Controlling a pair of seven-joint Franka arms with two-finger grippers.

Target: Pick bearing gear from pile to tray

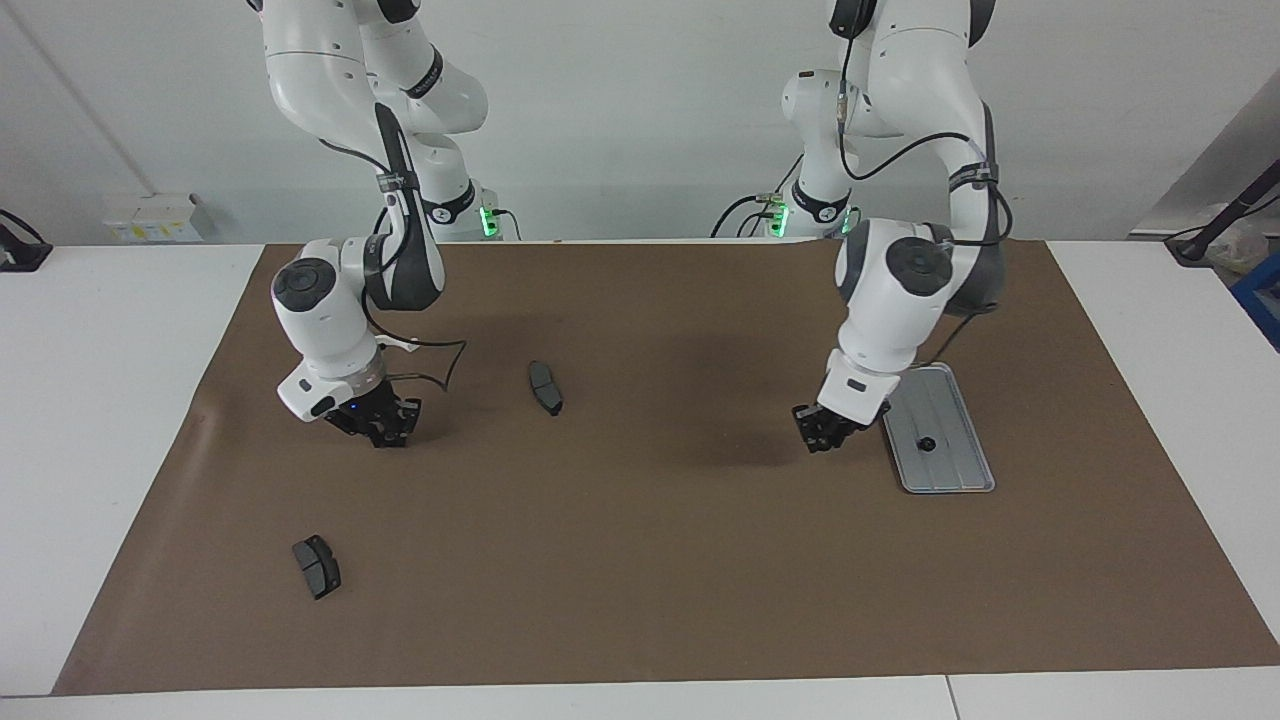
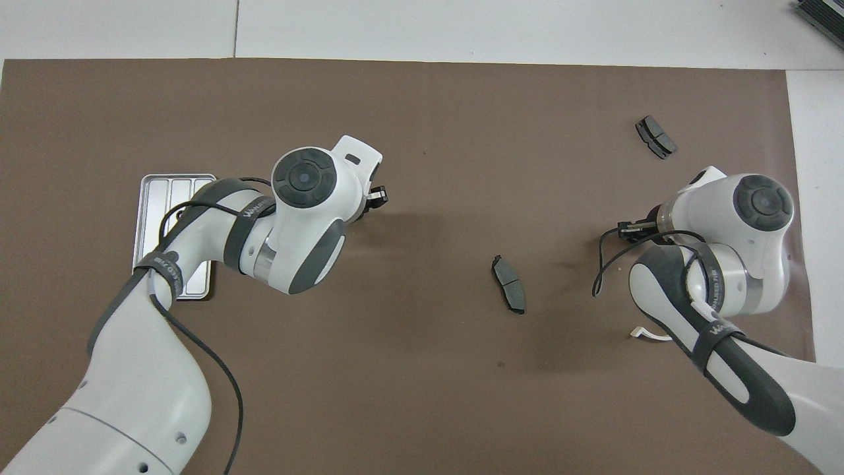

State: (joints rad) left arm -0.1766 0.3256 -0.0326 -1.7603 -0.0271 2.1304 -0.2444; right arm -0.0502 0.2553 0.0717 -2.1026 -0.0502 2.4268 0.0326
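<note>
My right gripper (image 1: 385, 432) (image 2: 624, 229) hangs just above the mat at the pile, shut on a small black bearing gear. The pile's two dark grey pads (image 1: 545, 387) (image 1: 317, 566) lie apart on the brown mat, and a white bracket (image 2: 643, 334) peeks out from under the right arm. The silver tray (image 1: 945, 472) (image 2: 150, 218) lies toward the left arm's end, with one black gear (image 1: 927, 444) in it. My left gripper (image 1: 822, 434) (image 2: 378, 198) hangs well above the mat just beside the tray, its fingertips closed on a small dark piece, seemingly another gear.
In the overhead view the left arm covers much of the tray. The brown mat (image 1: 640, 560) covers most of the white table. A pad (image 2: 509, 284) lies between the two grippers, the other (image 2: 655, 137) farther from the robots near the mat's edge.
</note>
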